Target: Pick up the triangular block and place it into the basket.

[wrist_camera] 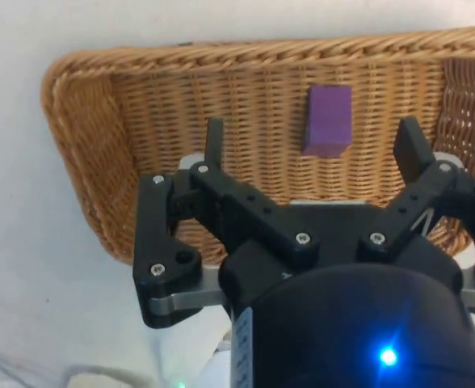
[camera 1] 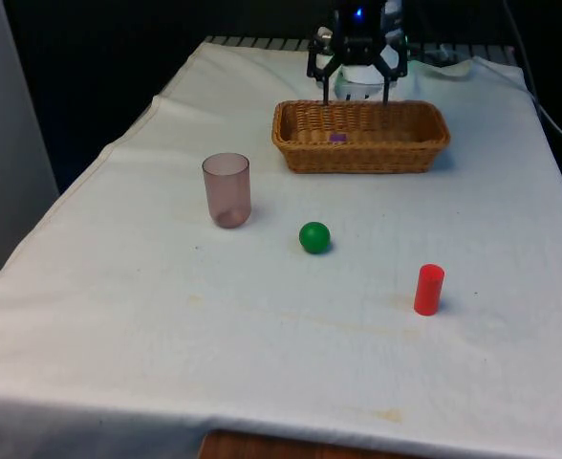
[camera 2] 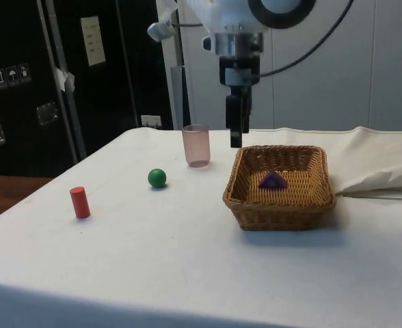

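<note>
One purple triangular block (camera 2: 273, 180) lies on the floor of the wicker basket (camera 1: 361, 156), and you can see it over the near rim in the front view as a small purple patch (camera 1: 337, 138). From the wrist camera the triangular block (wrist_camera: 328, 120) sits flat on the basket's bottom, touching nothing else.

Your gripper (camera 1: 357, 96) hangs above the basket's far rim with its jaws spread wide and nothing between them; the two fingers (wrist_camera: 214, 142) stand well apart over the wicker. In the side view the gripper (camera 2: 236, 137) points straight down, just beside the basket's rim (camera 2: 236, 167).

On the cloth you have three other things: a translucent pinkish cup (camera 1: 226, 189) upright towards the front view's left, a green ball (camera 1: 314, 237) near the middle, and a red cylinder (camera 1: 429, 289) standing upright towards the front view's right. All three are well apart from each other and from the basket.

None of these carries writing you can read. A pale label (camera 2: 91, 40) on the dark cabinet in the side view is too small to make out.
</note>
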